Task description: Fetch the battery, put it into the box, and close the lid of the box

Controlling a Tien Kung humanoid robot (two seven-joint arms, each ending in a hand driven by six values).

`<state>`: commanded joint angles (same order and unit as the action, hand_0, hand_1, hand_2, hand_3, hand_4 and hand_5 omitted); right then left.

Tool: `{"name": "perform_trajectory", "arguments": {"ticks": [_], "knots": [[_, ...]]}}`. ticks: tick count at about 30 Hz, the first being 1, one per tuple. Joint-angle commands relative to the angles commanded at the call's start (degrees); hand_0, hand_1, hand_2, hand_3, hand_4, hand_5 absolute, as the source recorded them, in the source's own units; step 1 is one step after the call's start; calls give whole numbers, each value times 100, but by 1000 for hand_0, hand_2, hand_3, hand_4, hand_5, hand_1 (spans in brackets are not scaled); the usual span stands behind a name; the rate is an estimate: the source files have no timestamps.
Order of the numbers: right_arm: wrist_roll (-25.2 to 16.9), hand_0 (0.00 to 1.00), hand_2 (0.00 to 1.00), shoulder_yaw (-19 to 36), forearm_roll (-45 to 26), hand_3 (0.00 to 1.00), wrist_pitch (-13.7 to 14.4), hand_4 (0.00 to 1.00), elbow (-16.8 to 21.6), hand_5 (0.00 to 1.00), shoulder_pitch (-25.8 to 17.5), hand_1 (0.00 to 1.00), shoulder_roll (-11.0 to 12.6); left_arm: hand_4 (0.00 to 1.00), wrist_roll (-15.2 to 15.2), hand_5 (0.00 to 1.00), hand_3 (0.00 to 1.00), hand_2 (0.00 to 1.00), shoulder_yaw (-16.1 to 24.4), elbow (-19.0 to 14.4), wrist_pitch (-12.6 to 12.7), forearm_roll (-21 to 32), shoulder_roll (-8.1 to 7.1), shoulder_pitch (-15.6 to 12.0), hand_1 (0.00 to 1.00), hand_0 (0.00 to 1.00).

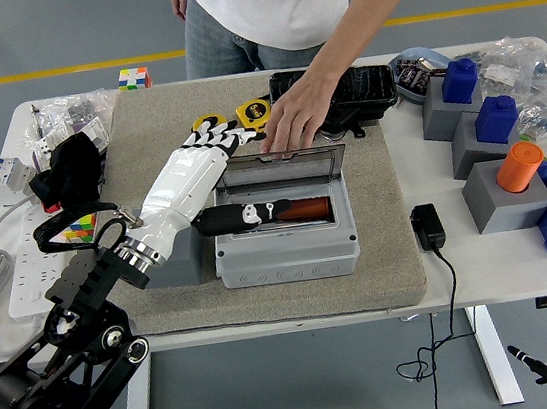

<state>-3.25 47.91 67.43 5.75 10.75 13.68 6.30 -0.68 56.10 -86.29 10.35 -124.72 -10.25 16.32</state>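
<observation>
1. We see our left robot hand (207, 143) reaching in from the counter's (483, 263) left edge over a grey mat (381, 251), its fingers spread and flat, holding nothing.
2. Its fingertips lie just beside the box's (286, 253) back left corner, near a yellow tape measure (255, 114).
3. The grey box sits on the mat near the counter's front edge, and the orange battery (302, 210) lies flat inside it.
4. The lid (284, 166) stands up at the box's back edge, tilted, with a person's hand (292, 116) resting on its top rim.
5. A black bag (359, 87) lies behind the box toward the counter's back edge.
6. Our right robot hand is in front of the counter, at the bottom right of the view.
</observation>
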Motion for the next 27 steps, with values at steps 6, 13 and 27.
{"name": "perform_trajectory", "arguments": {"ticks": [6,13,27], "knots": [[-1,904,820,5,-3,862,2,998,2,998,0,884,-9,998,-35,861,864,882,17,39,-2,-4,-9,-13,927,998],[0,905,820,31,11,862,3,998,-6,998,-21,884,-6,998,-27,868,859,852,28,31,-88,-7,-61,-117,907,998],[6,904,820,48,36,861,8,998,-12,998,-21,883,33,998,-26,871,863,853,-7,-55,-96,30,-209,-364,899,998]]}}
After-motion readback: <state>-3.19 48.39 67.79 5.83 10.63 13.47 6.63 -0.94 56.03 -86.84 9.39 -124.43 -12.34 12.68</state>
